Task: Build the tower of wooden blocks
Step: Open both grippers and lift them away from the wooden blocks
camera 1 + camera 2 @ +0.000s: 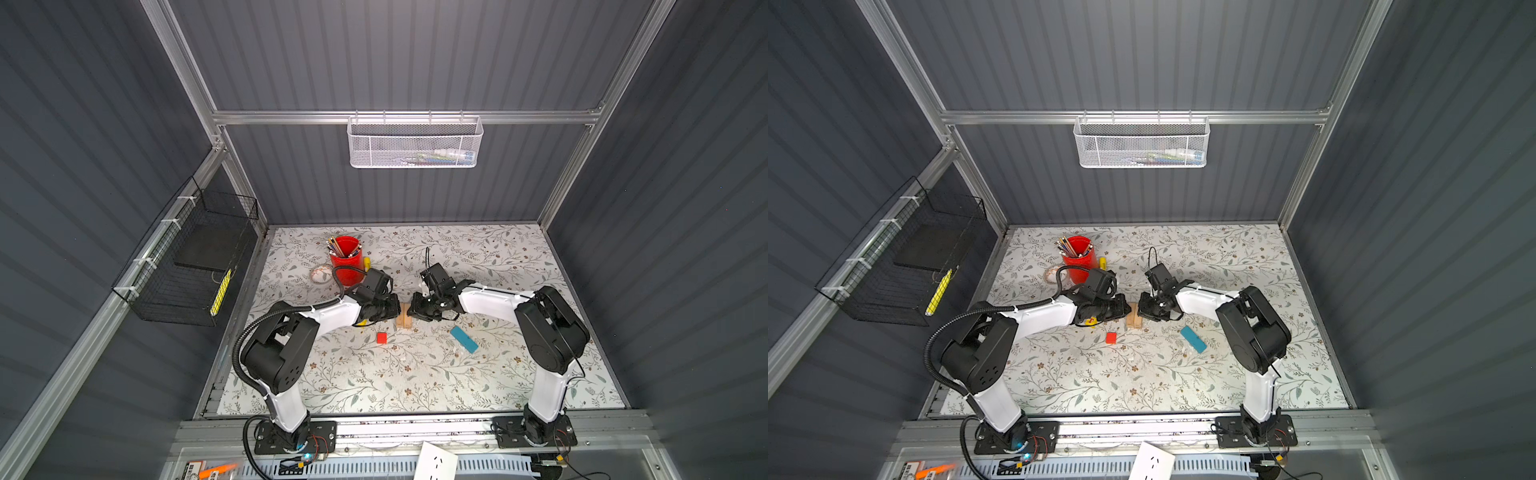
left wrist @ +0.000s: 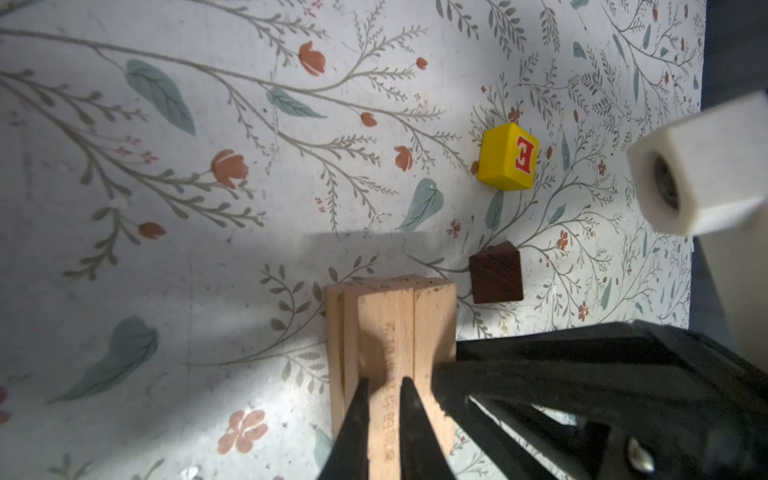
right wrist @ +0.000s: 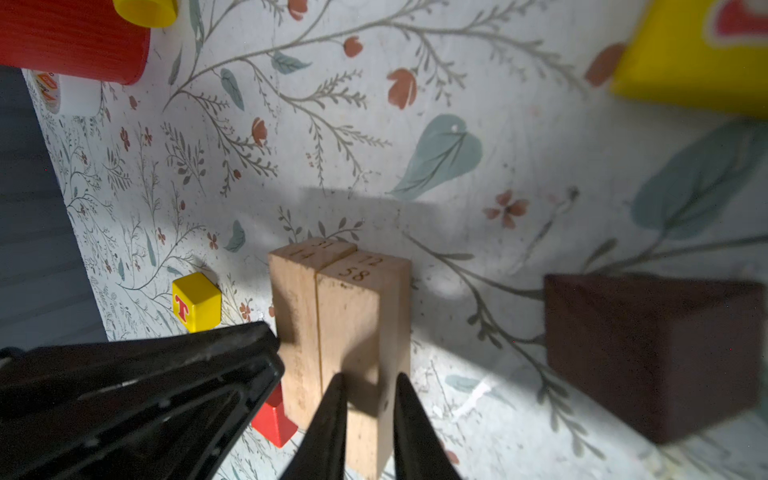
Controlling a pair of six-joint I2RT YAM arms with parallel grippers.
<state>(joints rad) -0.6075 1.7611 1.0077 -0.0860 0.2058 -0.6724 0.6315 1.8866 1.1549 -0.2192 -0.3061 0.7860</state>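
Note:
Two tan planks (image 1: pixel 404 319) lie side by side mid-table in both top views, flanked by my grippers. My left gripper (image 2: pixel 385 380) hangs over the left plank (image 2: pixel 380 324), jaws shut with a slit between the tips and nothing pinched. My right gripper (image 3: pixel 370 376) is slightly open over the right plank (image 3: pixel 349 307). A red cube (image 1: pixel 381 338) and a blue plank (image 1: pixel 464 339) lie nearer the front. A yellow E cube (image 2: pixel 508 157), a yellow T cube (image 3: pixel 196 301) and a dark brown block (image 2: pixel 495 272) lie close to the planks.
A red pencil cup (image 1: pixel 345 257), a yellow tube (image 1: pixel 367 264) and a tape roll (image 1: pixel 321 274) stand at the back left. A white mesh basket (image 1: pixel 414 143) hangs on the back wall and a black wire basket (image 1: pixel 187 266) on the left wall.

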